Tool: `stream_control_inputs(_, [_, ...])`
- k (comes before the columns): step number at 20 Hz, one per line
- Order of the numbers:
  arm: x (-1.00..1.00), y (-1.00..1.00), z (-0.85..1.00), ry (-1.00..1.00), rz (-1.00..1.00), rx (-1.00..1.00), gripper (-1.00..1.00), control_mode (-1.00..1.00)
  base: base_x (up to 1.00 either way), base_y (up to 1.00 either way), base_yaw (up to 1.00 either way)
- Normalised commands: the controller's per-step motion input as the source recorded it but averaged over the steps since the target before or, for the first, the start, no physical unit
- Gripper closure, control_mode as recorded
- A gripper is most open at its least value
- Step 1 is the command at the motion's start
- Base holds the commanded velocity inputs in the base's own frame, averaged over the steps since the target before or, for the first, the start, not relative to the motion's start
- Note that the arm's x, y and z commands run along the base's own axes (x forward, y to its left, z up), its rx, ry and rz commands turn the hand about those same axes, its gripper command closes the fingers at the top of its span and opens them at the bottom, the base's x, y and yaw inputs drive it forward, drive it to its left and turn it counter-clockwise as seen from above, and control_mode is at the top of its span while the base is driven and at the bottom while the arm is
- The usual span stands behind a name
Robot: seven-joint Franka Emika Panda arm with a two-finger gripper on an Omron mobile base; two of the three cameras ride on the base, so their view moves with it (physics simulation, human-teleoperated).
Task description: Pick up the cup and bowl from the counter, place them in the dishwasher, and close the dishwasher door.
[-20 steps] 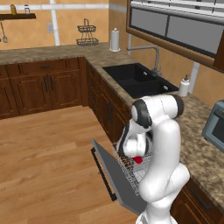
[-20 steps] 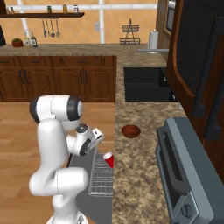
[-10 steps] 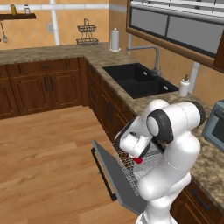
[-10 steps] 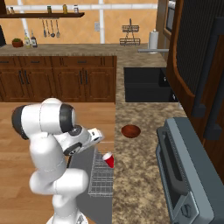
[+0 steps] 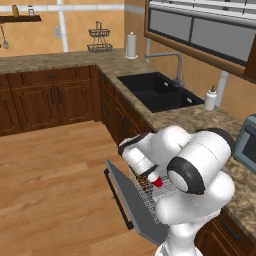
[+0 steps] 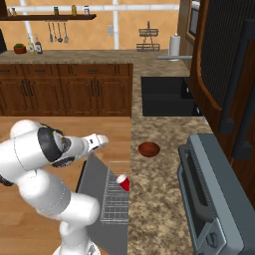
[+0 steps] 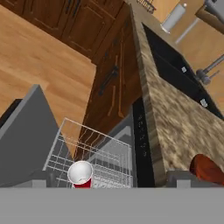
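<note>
I see open desk (image 6: 164, 174) around the bowl (image 6: 149, 149); the toaster oven (image 6: 211, 199) crowds its right, the cup (image 6: 122, 182) occupies the rack (image 6: 115, 199).

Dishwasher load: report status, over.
End effector open, empty, above the white wire rack. Red cup in the rack. Reddish-brown bowl on the counter. Dishwasher door down. Nothing blocking the bowl.

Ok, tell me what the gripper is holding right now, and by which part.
Nothing. The gripper is open and empty above the open dishwasher; the cup stands free in the rack, and the bowl sits on the counter.
</note>
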Motion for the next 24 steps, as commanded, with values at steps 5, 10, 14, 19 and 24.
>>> stream_control_inputs(5, [0.00, -0.17, 1.00, -0.05, 0.17, -0.16, -1.00, -1.00, 0.00, 0.00, 0.00])
stream_control_inputs(10, [-0.04, -0.35, 1.00, -0.01, 0.23, -0.26, -1.00, -1.00, 0.00, 0.00, 0.00])
stream_control_inputs(14, [-0.13, -0.25, 1.00, -0.01, 0.23, -0.44, -1.00, -1.00, 0.00, 0.00, 0.00])
stream_control_inputs(19, [-0.10, 0.01, 0.92, 0.00, 0.45, -0.74, -1.00, -1.00, 0.00, 0.00, 0.00])
stream_control_inputs(24, [-0.16, 0.00, 0.67, 0.03, 0.54, -0.92, -1.00, -1.00, 0.00, 0.00, 0.00])
